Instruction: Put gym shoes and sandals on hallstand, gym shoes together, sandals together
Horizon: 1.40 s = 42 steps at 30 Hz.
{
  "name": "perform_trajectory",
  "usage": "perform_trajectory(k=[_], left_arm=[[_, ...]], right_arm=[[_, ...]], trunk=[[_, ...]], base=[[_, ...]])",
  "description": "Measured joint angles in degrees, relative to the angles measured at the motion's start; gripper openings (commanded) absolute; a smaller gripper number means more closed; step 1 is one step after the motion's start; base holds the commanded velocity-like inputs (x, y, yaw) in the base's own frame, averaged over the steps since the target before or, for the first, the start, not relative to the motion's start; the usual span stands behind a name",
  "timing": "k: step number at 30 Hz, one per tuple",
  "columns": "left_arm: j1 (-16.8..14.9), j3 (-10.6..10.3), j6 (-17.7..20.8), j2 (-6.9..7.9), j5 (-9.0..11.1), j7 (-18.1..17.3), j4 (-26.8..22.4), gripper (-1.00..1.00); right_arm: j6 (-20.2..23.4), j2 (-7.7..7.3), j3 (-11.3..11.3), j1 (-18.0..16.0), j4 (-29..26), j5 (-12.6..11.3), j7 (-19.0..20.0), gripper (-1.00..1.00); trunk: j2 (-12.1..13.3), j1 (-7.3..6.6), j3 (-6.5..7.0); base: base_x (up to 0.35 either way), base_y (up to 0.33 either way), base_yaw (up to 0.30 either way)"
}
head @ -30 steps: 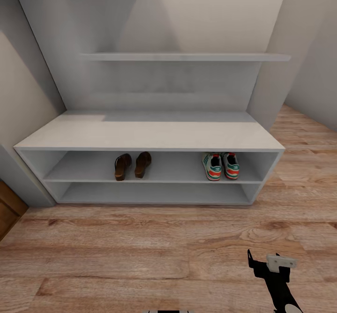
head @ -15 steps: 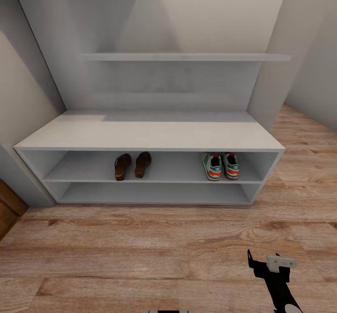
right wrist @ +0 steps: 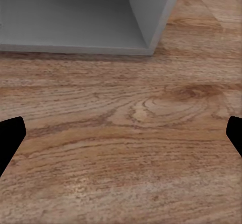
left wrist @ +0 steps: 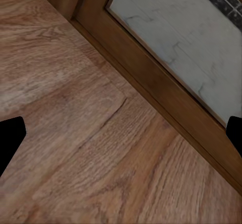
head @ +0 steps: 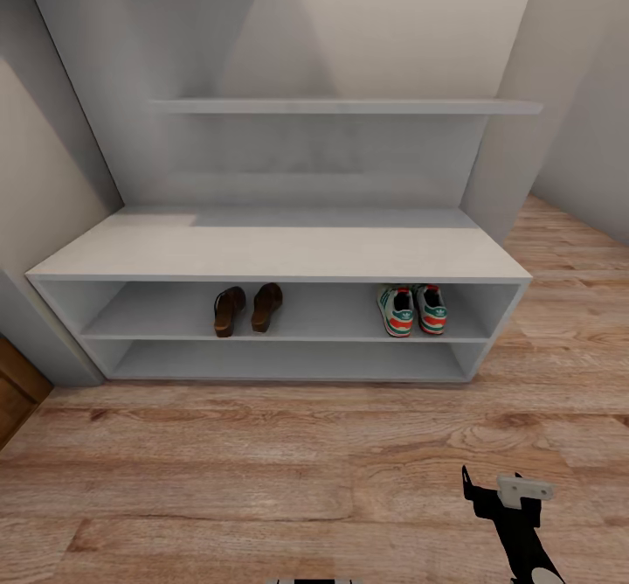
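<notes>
Hallstand (head: 279, 253) stands on wood floor (head: 262, 479). Its upper shelf tier carries two sandals (head: 247, 309) left of centre — side by side — and two gym shoes (head: 411, 309) near its right end, touching.

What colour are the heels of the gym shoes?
Orange-red, with green above, on the gym shoes; it shows best in the head view.

A pale grey wall shelf (head: 345, 107) runs across the wall at twelve o'clock. At eight o'clock a brown wooden door corner (head: 16, 392) shows. A wooden frame (left wrist: 151, 83) borders whitish marble-like tile (left wrist: 176, 38).
</notes>
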Motion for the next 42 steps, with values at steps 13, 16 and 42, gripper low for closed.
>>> perform_trajectory(k=[13, 16, 42], left_arm=[[0.0, 0.01, 0.0, -0.3, -0.02, 0.41, 0.11, 1.0], [0.0, 0.02, 0.0, -0.32, -0.02, 0.43, 0.12, 1.0], [0.01, -0.02, 0.01, -0.4, -0.02, 0.5, 0.31, 1.0]], right_arm=[[0.0, -0.01, 0.0, 0.0, 0.01, 0.0, 0.0, 1.0], [0.0, -0.01, 0.0, 0.0, 0.01, 0.0, 0.0, 1.0], [0.0, 0.0, 0.0, 0.0, 0.01, 0.0, 0.0, 1.0]], trunk=[[0.0, 0.0, 0.0], [0.0, 0.0, 0.0], [0.0, 0.0, 0.0]], base=[[0.0, 0.0, 0.0], [0.0, 0.0, 0.0], [0.0, 0.0, 0.0]])
